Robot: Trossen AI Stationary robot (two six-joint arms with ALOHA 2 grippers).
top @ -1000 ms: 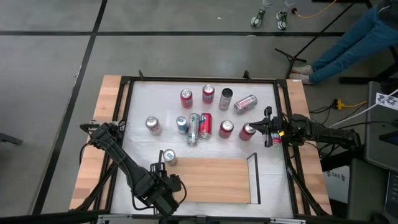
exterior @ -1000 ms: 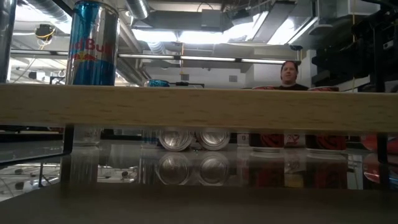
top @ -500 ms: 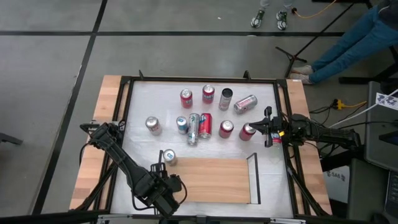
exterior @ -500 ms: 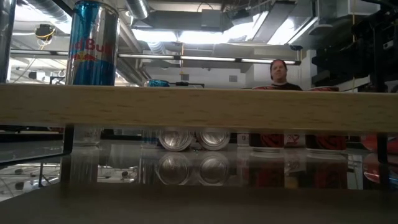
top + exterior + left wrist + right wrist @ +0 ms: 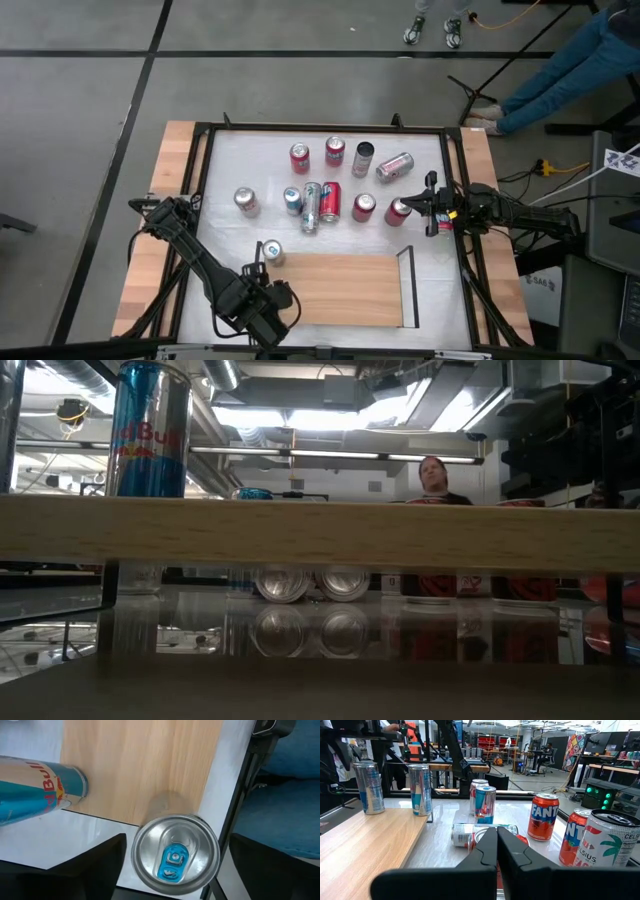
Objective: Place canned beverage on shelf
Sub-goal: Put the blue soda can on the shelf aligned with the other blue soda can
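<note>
High view: your left gripper (image 5: 268, 300) hangs over the shelf's (image 5: 345, 290) left end; a slim can (image 5: 270, 252) stands at the shelf's far left corner. Your right gripper (image 5: 432, 205) waits by the loose cans (image 5: 322, 200) at the table's right side.

Low view: a blue-and-silver can (image 5: 150, 428) stands upright on the board's left end.

Left wrist view: the fingers (image 5: 95, 862) stand wide on either side of a silver-topped can (image 5: 175, 852) and clear of its wall; nothing is gripped. It sits at the board's edge; whether on or just off it, you cannot tell.

Right wrist view: fingers (image 5: 485, 852) pressed together, empty.

Expect thin, smooth, dentable aluminium. Take it mid-body, across the round wall, squeezing lightly.
</note>
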